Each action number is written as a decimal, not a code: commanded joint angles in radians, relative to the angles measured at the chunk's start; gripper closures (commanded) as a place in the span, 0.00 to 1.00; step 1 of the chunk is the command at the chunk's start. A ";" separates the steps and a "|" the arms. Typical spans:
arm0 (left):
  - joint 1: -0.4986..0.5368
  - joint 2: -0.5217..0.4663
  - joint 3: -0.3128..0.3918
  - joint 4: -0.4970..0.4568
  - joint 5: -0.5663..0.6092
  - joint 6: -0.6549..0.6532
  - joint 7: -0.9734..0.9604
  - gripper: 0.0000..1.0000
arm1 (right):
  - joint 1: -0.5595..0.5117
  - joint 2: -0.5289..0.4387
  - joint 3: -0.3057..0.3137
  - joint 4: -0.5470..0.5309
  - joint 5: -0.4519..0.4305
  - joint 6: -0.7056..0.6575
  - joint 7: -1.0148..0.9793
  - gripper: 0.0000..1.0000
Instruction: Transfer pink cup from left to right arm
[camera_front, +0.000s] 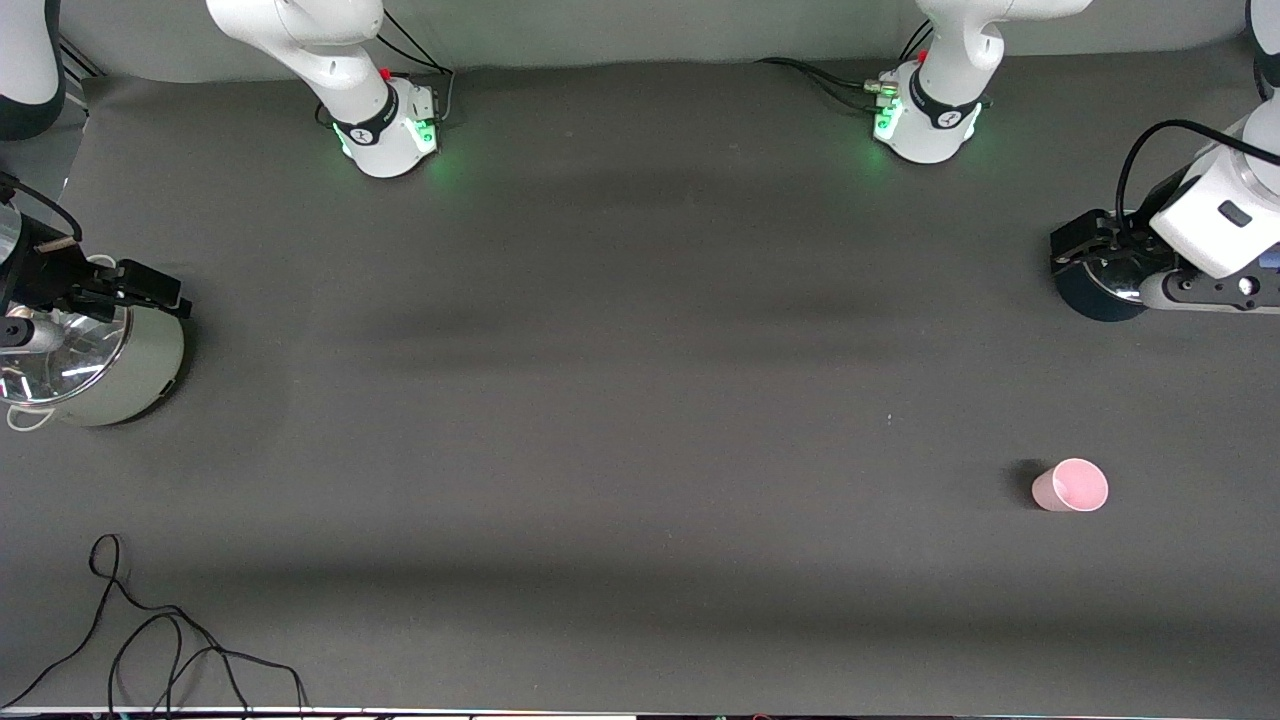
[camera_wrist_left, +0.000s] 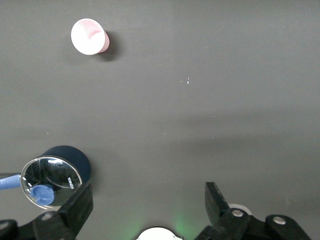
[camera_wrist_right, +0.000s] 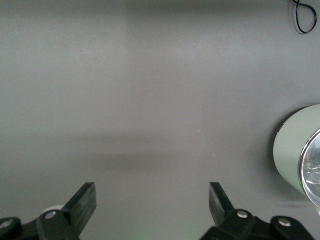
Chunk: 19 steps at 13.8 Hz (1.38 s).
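Pink cup (camera_front: 1070, 486) upright, well apart from both jaws.

Even, dim overhead light; soft shadow bands across grey table (camera_front: 640, 400); green LED glow at arm bases; glare on pot lid (camera_front: 60, 365)

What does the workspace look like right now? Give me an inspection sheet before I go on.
Surface: dark grey mat, flat, faint creases.
Job's things: pink cup upright, untouched, toward the left arm's end, nearer the front camera than both pots.
Clutter: dark glass-lidded saucepan at the left arm's end; pale green pot with shiny lid at the right arm's end.
Grippers: left gripper over the saucepan, jaws open, empty; right gripper over the pale green pot, jaws open, empty.
Cables: loose black cable at the mat's near edge.
Surroundings: both arm bases, green lights lit.
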 joint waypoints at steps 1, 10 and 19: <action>-0.013 0.005 0.005 0.023 0.019 -0.013 0.019 0.00 | 0.001 0.004 -0.008 0.012 0.016 -0.003 0.000 0.00; -0.005 0.025 0.006 0.031 0.018 -0.004 0.019 0.00 | 0.006 0.008 -0.013 0.018 0.018 -0.003 0.027 0.00; 0.057 0.065 0.017 0.081 0.032 0.001 0.304 0.00 | 0.006 0.008 -0.013 0.018 0.016 -0.005 0.026 0.00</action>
